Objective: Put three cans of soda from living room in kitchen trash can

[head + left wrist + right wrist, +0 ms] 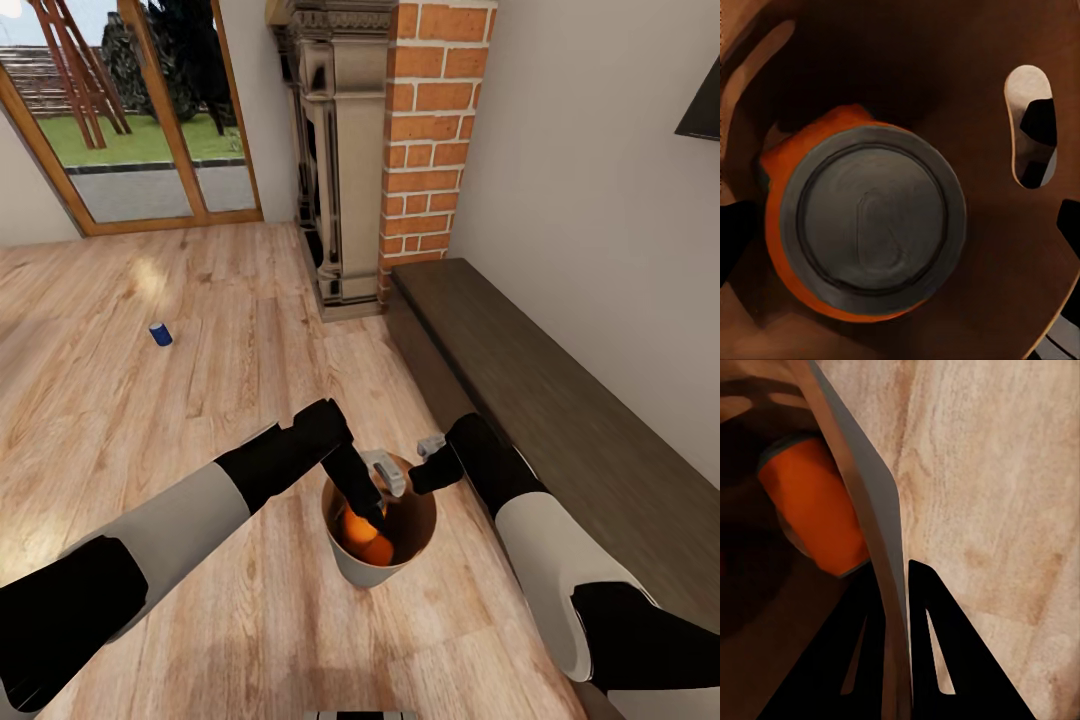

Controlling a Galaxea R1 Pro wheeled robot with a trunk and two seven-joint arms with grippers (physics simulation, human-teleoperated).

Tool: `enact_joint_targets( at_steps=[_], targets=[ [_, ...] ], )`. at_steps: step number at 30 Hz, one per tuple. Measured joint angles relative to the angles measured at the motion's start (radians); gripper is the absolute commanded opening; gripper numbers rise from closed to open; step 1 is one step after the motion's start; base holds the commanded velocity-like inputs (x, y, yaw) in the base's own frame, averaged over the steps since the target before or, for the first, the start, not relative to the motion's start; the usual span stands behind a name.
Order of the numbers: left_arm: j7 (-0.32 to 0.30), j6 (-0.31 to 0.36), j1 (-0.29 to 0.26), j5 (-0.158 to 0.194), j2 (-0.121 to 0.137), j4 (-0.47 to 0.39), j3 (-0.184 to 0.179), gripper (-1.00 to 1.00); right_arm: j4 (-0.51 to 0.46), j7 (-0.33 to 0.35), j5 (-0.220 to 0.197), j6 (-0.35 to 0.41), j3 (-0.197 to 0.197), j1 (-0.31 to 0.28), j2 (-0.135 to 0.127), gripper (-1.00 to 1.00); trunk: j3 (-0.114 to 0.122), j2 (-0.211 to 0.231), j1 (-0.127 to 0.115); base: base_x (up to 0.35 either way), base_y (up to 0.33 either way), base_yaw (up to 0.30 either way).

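Head view places the small round grey bin with glossy orange-brown interior [352,566] on the light wood floor [150,420], beside the dark low wooden bench [560,400]; orange drink cans [365,538] lie inside it; a small blue drink can [160,334] rests on the floor well apart, towards the wood-framed glass doors [150,120]. Left gripper [372,512] reaches down into the bin; whether its jaws grip anything I cannot tell. Right gripper [895,652] is pinched narrow on the bin's thin wall [862,510], one finger on either side. Judged: the cans are light, rigid and smooth, liable to slip or roll; best taken across the cylindrical side; the bin is light and could tip if pulled by its rim. Left wrist view alone shows a can's silver top [874,217]; right wrist view alone shows the clamp on the wall; only the head view shows the blue can.
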Motion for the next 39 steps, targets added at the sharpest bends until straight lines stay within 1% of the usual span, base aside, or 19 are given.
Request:
enact_joint_targets(
  at_steps=[6,10,12,14,15,16,17,19,21,25,27,29,30,32,33,34,35,38,39],
  targets=[
    [0.009,0.0,0.0,0.0,0.007,-0.004,0.0,1.0,0.0,-0.001,0.008,-0.003,0.0,0.0,-0.001,-1.0,0.0,0.0,0.0,0.0,0.0,0.0],
    [0.046,0.0,0.0,0.001,0.01,-0.019,0.006,1.0,0.001,0.0,-0.002,0.001,0.0,0.0,-0.001,-1.0,0.0,0.0,0.0,0.0,0.0,0.0],
    [0.076,-0.017,0.001,0.006,0.017,-0.074,0.013,1.0,0.001,0.0,-0.003,0.001,0.0,0.0,-0.001,-1.0,0.0,0.0,0.0,0.0,0.0,0.0],
    [0.08,-0.022,0.008,0.01,0.047,-0.129,0.022,1.0,0.001,0.0,0.0,-0.001,0.0,0.0,-0.001,-1.0,0.0,0.0,0.0,0.0,0.0,0.0],
    [0.08,-0.024,0.013,0.013,0.076,-0.174,0.049,1.0,0.001,0.0,0.0,-0.001,0.0,0.0,-0.001,-1.0,0.0,0.0,0.0,0.0,0.0,0.0],
    [0.079,-0.024,0.017,0.017,0.093,-0.2,0.072,1.0,0.001,0.0,0.0,-0.001,0.0,0.0,-0.001,-1.0,0.0,0.0,0.0,0.0,0.0,0.0],
    [0.072,-0.025,0.034,0.024,0.122,-0.253,0.128,1.0,0.002,0.0,0.0,-0.001,0.0,0.0,-0.002,-1.0,0.0,0.0,0.0,0.0,0.0,0.0],
    [0.057,-0.025,0.064,0.033,0.151,-0.314,0.203,1.0,0.002,0.0,0.0,-0.001,0.0,0.0,-0.002,-1.0,0.0,0.0,0.0,0.0,0.0,0.0],
    [-0.003,-0.029,0.13,0.041,0.202,-0.437,0.38,1.0,0.002,0.0,-0.001,0.0,0.0,0.0,-0.001,-1.0,0.0,0.0,0.0,0.0,0.0,0.0],
    [-0.078,-0.032,0.176,0.044,0.239,-0.52,0.584,1.0,0.002,0.0,-0.002,0.0,0.0,0.0,-0.002,-1.0,0.0,0.0,0.0,0.0,0.0,0.0],
    [-0.124,-0.034,0.2,0.044,0.271,-0.56,0.765,1.0,0.003,-0.001,-0.001,0.0,0.0,0.0,-0.002,-1.0,0.0,0.0,0.0,0.0,0.0,0.0],
    [-0.141,-0.035,0.214,0.046,0.297,-0.572,0.865,1.0,0.003,-0.002,0.0,-0.001,0.0,0.0,-0.003,-1.0,0.0,0.0,0.0,0.0,0.0,0.0],
    [-0.148,-0.04,0.23,0.042,0.315,-0.579,0.949,1.0,0.003,-0.002,0.0,-0.001,-0.001,0.0,-0.003,-1.0,0.0,0.0,0.0,0.0,0.0,0.0],
    [-0.147,-0.055,0.254,0.039,0.327,-0.584,1.04,1.0,0.005,-0.004,-0.002,0.0,-0.001,0.0,-0.003,-1.0,0.0,0.0,0.0,0.0,0.0,0.0],
    [-0.13,-0.079,0.288,0.031,0.332,-0.587,1.108,1.0,0.008,-0.011,-0.007,0.002,-0.002,0.0,-0.003,-1.0,0.0,0.0,0.0,0.0,0.0,0.0],
    [-0.114,-0.095,0.311,0.027,0.333,-0.586,1.137,1.0,0.008,-0.017,-0.007,0.002,-0.002,0.0,-0.003,-1.0,0.0,0.0,0.0,0.0,0.0,0.0],
    [-0.072,-0.138,0.362,0.016,0.335,-0.585,1.174,1.0,0.01,-0.031,-0.012,0.003,-0.004,0.0,-0.004,-1.0,0.0,0.0,0.0,0.0,0.0,0.0],
    [0.037,-0.238,0.492,0.005,0.336,-0.569,1.216,1.0,0.007,-0.081,-0.005,0.002,-0.004,0.002,-0.004,-1.0,0.0,0.0,0.0,0.0,0.008,0.0],
    [0.091,-0.287,0.553,0.003,0.335,-0.548,1.227,1.0,0.004,-0.125,-0.015,0.007,-0.005,0.004,-0.004,-1.0,0.0,0.0,0.0,0.0,0.063,0.0]
  ],
)
